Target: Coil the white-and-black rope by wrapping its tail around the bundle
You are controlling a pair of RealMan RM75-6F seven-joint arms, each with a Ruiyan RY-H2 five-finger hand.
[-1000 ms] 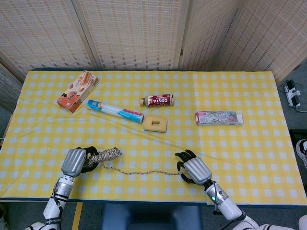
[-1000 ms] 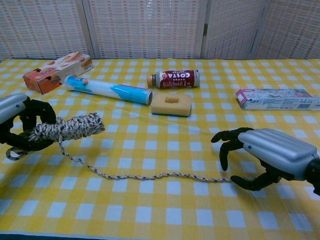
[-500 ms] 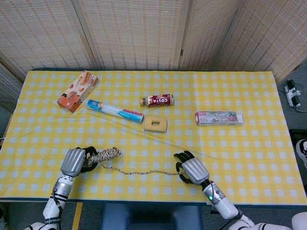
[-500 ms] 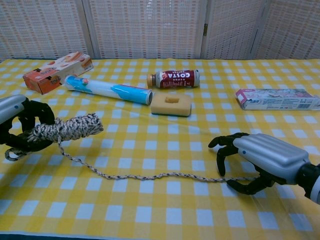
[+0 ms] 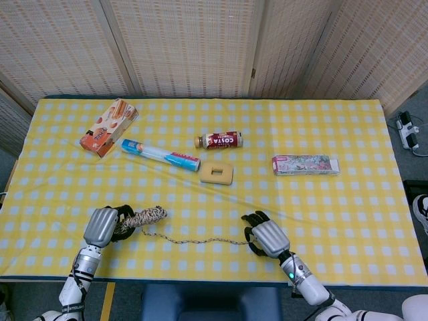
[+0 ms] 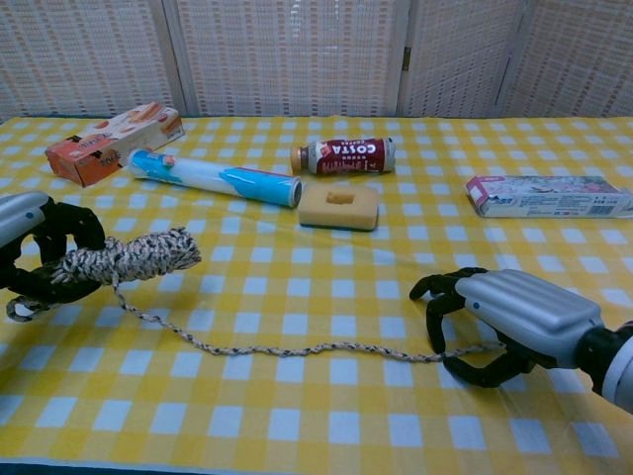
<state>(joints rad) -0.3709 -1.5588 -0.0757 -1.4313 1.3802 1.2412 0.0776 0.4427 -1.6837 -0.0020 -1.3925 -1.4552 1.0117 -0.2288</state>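
Chest view shows the left hand (image 6: 35,252) gripping the rope bundle (image 6: 129,255) at the table's (image 6: 297,416) near left. Its tail (image 6: 287,348) lies across the cloth to the right hand (image 6: 504,322), whose fingers curl around the tail's end.

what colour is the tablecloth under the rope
Yellow and white checks on the tablecloth, clearest in the chest view beneath the rope.

Even, bright overhead light fills both views, with only faint soft shadows on the table (image 5: 281,127). Both are sharp, without glare. The chest view bows the table's far edge slightly; the head view's near edge sits dimmer.
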